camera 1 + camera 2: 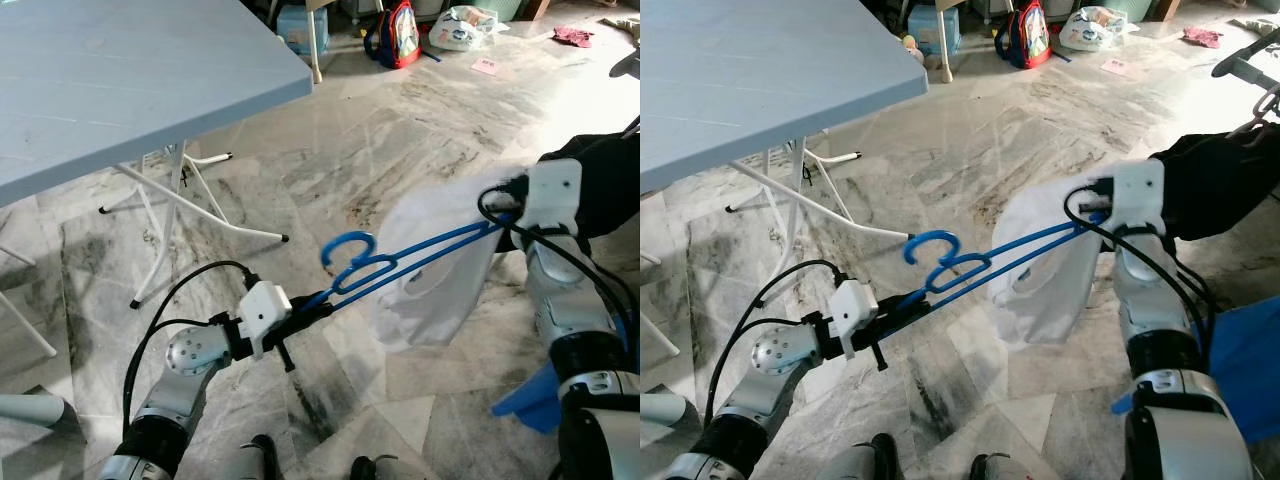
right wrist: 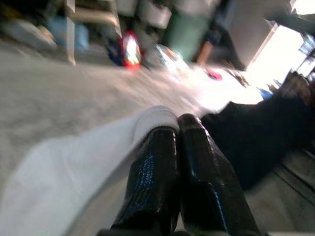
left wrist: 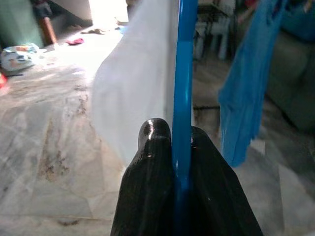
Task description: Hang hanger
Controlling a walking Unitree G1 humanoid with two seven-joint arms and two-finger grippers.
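A blue plastic hanger (image 1: 420,255) is held nearly level above the marble floor, its hook (image 1: 350,250) curling up near my left gripper. A white garment (image 1: 435,280) hangs from the hanger's far half. My left gripper (image 1: 310,300) is shut on the hanger's near end; in the left wrist view the two black fingers (image 3: 152,162) pinch the blue bar (image 3: 184,73). My right gripper (image 1: 505,212) is at the far end, shut where the white cloth (image 2: 88,157) covers the hanger, fingers (image 2: 157,162) pressed together.
A grey-blue folding table (image 1: 120,80) on white legs (image 1: 175,210) stands at the left. A black garment (image 1: 610,180) hangs at the right edge, with a blue cloth (image 1: 530,400) below it. A red backpack (image 1: 398,32) and a plastic bag (image 1: 462,25) lie far back.
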